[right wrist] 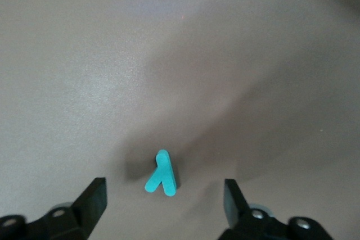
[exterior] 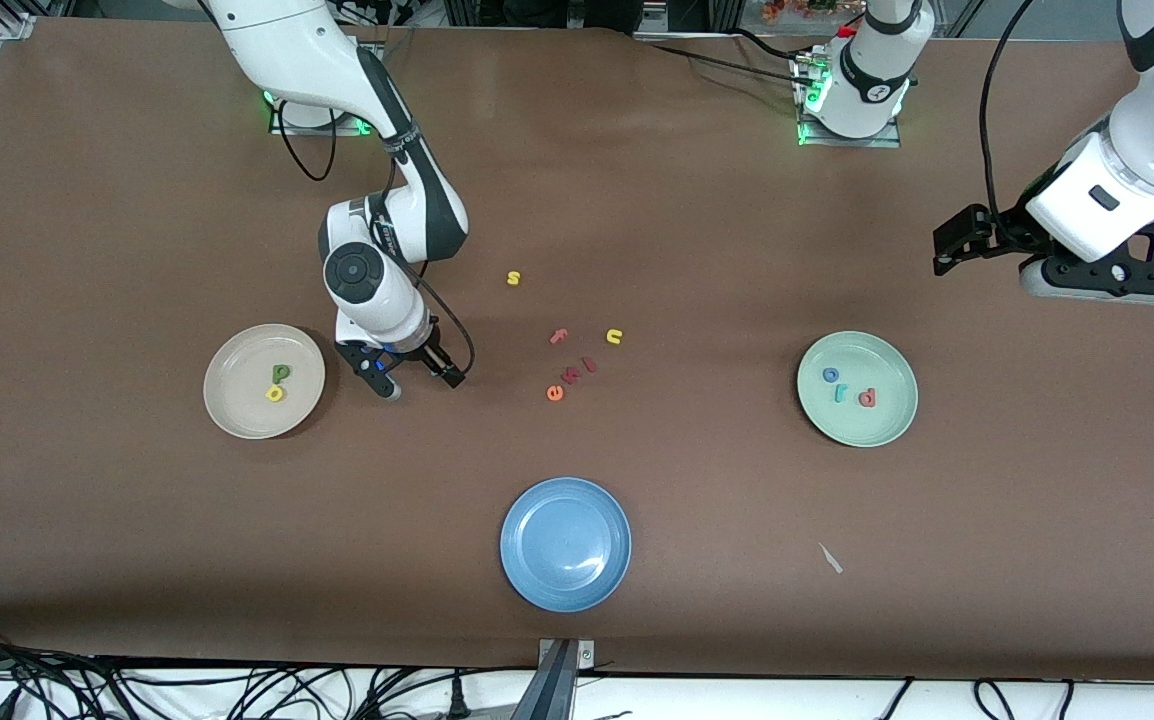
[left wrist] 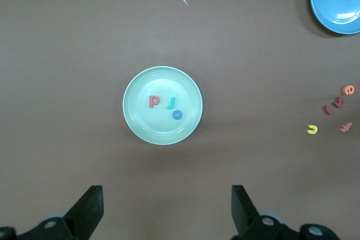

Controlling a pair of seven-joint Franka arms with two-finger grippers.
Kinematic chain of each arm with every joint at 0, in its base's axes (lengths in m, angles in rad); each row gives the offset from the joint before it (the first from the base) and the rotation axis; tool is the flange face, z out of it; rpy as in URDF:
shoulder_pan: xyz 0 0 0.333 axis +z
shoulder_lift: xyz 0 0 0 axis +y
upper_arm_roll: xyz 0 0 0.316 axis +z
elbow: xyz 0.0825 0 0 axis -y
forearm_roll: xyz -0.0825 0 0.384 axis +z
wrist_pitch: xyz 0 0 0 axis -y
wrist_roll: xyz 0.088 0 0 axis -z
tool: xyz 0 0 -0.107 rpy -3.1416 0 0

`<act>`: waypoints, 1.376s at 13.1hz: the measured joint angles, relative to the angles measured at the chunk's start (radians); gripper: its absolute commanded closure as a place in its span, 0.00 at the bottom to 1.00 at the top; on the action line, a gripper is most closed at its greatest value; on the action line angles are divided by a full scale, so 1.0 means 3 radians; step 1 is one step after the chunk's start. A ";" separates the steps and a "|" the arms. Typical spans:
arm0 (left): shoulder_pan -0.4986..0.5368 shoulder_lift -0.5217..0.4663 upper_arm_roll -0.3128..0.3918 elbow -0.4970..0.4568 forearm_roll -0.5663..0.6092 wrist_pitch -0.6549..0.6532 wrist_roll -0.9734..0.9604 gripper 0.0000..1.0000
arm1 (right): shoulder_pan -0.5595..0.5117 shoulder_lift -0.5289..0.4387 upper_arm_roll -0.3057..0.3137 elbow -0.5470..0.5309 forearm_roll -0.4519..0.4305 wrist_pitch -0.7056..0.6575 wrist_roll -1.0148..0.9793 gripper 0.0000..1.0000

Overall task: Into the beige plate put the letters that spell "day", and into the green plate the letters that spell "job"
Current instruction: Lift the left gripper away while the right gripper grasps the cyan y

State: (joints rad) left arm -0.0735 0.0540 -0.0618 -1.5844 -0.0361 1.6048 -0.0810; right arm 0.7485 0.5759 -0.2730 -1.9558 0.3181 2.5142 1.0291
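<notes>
The beige plate (exterior: 227, 405) holds a dark green "d" (exterior: 280, 373) and a yellow "a" (exterior: 275, 394). Beside it, toward the table's middle, my right gripper (exterior: 417, 383) is down at the table. In the right wrist view the teal "y" (right wrist: 162, 173) lies on the brown table between the open fingers of this gripper (right wrist: 163, 190), touching neither. In the front view the "y" is hidden. The green plate (exterior: 887, 425) (left wrist: 138, 125) holds the blue "o" (exterior: 830, 375), teal "j" (exterior: 840, 392) and red "d" (exterior: 868, 398). My left gripper (exterior: 1107, 283) (left wrist: 166, 196) waits open and empty, high up by the green plate.
A blue plate (exterior: 565, 543) sits nearest the front camera. Loose letters lie mid-table: yellow "s" (exterior: 513, 278), pink "f" (exterior: 559, 336), yellow "u" (exterior: 614, 336), orange "e" (exterior: 555, 393) and two red ones (exterior: 578, 370). A white scrap (exterior: 830, 558) lies near the front edge.
</notes>
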 measured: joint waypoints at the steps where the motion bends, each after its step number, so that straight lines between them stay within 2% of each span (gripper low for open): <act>1: 0.0007 -0.0004 0.0003 -0.0004 0.0000 -0.0012 0.0051 0.00 | 0.0000 0.0010 0.0000 0.0000 0.0000 0.0006 0.0000 0.17; 3: 0.0013 -0.0005 0.0017 -0.0006 0.0000 -0.0037 0.0148 0.00 | 0.0000 0.0039 0.0000 0.0000 0.0018 0.0031 0.0000 0.17; 8: 0.0044 -0.0003 0.0028 0.0007 0.0006 -0.0028 0.0189 0.00 | 0.0002 0.0068 0.0030 0.0000 0.0045 0.0050 0.0000 0.34; 11: 0.0086 0.0015 0.0031 0.0048 0.0006 -0.0028 0.0193 0.00 | 0.0001 0.0068 0.0036 0.0000 0.0046 0.0053 0.0000 0.40; 18: 0.0109 0.0023 0.0032 0.0067 0.0006 -0.0023 0.0197 0.00 | -0.0007 0.0068 0.0035 0.0000 0.0047 0.0059 -0.0001 0.50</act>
State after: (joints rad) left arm -0.0407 0.0609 -0.0521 -1.5643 -0.0344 1.5980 -0.0220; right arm 0.7464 0.5964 -0.2624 -1.9558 0.3322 2.5318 1.0287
